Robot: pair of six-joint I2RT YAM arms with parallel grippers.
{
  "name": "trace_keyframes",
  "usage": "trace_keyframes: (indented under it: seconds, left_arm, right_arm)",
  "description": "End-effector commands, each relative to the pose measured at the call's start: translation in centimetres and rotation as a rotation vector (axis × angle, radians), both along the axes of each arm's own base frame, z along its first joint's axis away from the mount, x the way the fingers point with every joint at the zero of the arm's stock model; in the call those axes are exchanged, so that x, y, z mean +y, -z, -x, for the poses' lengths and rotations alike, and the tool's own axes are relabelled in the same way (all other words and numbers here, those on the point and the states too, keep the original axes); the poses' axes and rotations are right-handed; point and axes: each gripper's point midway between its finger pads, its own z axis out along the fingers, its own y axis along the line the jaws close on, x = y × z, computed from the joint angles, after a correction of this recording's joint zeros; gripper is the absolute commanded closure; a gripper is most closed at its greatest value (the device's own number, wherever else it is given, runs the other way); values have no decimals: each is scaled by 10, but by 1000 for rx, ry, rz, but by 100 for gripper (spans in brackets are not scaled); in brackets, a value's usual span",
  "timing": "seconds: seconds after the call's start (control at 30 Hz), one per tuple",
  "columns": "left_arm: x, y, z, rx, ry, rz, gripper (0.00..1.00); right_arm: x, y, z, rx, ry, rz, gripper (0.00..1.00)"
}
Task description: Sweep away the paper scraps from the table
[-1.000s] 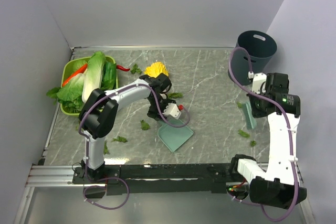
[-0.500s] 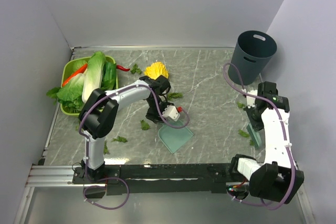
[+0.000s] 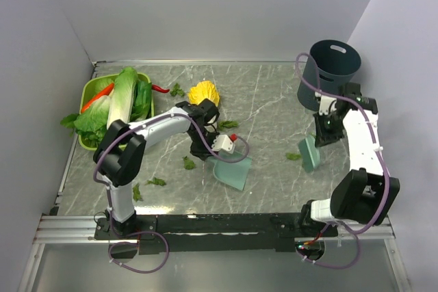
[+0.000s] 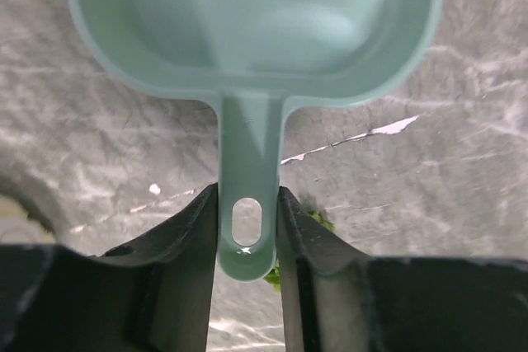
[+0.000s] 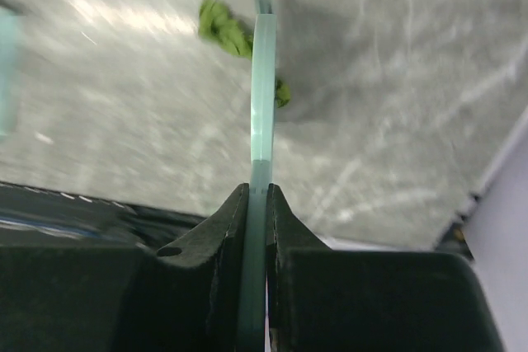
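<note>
My left gripper [image 4: 247,197] has its fingers clamped on the handle of the dustpan [image 4: 247,22], which sits near the middle of the table [image 3: 274,100]. My right gripper [image 5: 256,194] pinches a thin teal blade [image 5: 262,80] tight, close to the right edge. The paper scraps [image 3: 189,163] are small, ragged, dark-green, leaf-like bits. Several are scattered over the left half, and one is just beside the blade.

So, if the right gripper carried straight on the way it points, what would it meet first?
Past the teal blade in the right gripper, probably the paper scraps at the blade's tip, then the table; depth is unclear.
</note>
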Motion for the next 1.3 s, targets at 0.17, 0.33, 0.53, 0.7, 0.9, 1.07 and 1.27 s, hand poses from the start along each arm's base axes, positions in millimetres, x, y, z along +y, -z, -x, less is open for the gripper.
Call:
trace_keyframes:
  seconds: [0.17, 0.33, 0.53, 0.7, 0.9, 1.07, 1.27]
  left_arm:
    - [-8, -28, 2, 32, -242, 65, 84]
    - [-23, -37, 0, 56, -352, 87, 95]
    - [-43, -41, 7, 5, -361, 63, 99]
    - [-51, -36, -1, -25, -407, 32, 99]
    - [-61, -31, -4, -51, -412, 15, 99]
    - [-69, -24, -3, -76, -408, -9, 99]
    - [-86, -25, -4, -112, -382, -3, 99]
  right_arm:
    - [-3, -67, -28, -214, -31, 47, 100]
    - [-41, -64, -44, -317, -83, 284, 100]
    - [-73, -52, -80, -369, -119, 459, 100]
    - [-77, -40, -107, -384, -144, 487, 100]
    - [-41, -14, -116, -342, -216, 427, 100]
    - [15, 6, -102, -297, -292, 338, 100]
    - [68, 8, -80, -196, -232, 86, 100]
